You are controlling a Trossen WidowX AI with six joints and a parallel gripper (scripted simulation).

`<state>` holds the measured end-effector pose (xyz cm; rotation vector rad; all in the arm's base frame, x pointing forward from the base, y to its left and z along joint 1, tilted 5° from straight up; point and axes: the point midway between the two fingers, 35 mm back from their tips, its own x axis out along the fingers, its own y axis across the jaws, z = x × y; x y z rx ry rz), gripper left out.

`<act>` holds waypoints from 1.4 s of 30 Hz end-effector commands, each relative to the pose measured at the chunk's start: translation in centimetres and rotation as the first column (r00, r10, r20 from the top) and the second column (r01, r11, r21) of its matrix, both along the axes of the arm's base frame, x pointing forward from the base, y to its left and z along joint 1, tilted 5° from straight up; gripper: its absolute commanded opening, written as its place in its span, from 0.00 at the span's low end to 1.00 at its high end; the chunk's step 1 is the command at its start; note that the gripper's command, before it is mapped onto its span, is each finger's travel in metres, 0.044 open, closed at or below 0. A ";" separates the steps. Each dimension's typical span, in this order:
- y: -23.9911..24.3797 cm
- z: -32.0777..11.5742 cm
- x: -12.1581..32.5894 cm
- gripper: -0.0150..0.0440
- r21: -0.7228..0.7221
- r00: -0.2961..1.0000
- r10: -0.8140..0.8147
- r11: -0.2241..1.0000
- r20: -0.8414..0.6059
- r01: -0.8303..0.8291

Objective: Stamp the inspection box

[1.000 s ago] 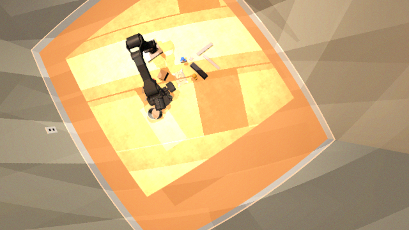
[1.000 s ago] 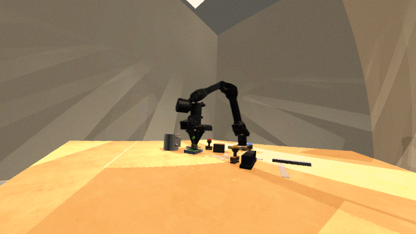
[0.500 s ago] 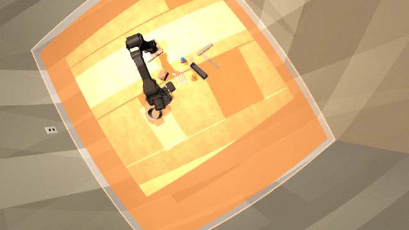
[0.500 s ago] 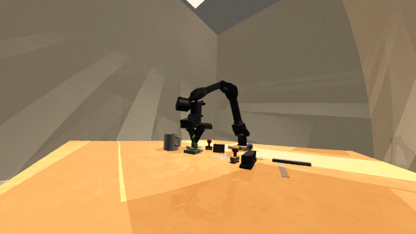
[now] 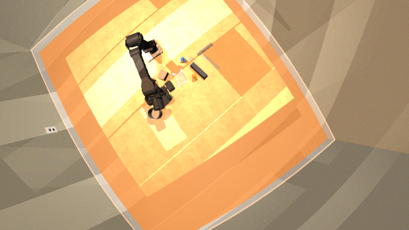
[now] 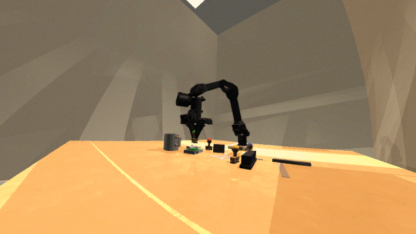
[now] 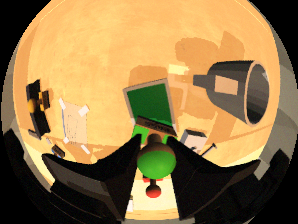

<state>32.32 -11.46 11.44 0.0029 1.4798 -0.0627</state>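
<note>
The gripper (image 5: 165, 92) (image 6: 194, 138) (image 7: 153, 139) is nearly shut, clamped on the green-knobbed stamp (image 6: 194, 132) (image 7: 156, 164), which hangs upright just above the pad (image 5: 169, 96) (image 6: 193, 151) (image 7: 150, 104), right of the mug (image 5: 154, 118) (image 6: 170, 142) (image 7: 230, 87) in the exterior view. Inking is probably done, though its face is hidden. The card (image 5: 181, 78) (image 6: 221, 156) (image 7: 75, 122) lies farther right; I can't tell whether its box bears a print. Stamping and the return to the bench seem left.

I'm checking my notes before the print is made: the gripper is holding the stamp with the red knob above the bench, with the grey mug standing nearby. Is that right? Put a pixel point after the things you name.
Not quite: the stamp in the gripper (image 6: 194, 140) (image 7: 156, 150) has a green knob (image 7: 156, 164), as the wrist view shows. The rest of your statement holds.
</note>
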 end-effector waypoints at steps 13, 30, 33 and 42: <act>0.2 2.2 -0.1 0.25 -0.004 1.000 0.005 1.000 0.015 -0.005; 6.8 1.9 -0.8 0.25 -0.045 0.847 0.531 0.846 -0.023 -0.531; 8.0 1.8 -1.0 0.25 -0.050 0.789 0.614 0.787 -0.032 -0.615; 11.3 1.5 -2.1 0.25 -0.061 0.567 0.822 0.563 -0.060 -0.824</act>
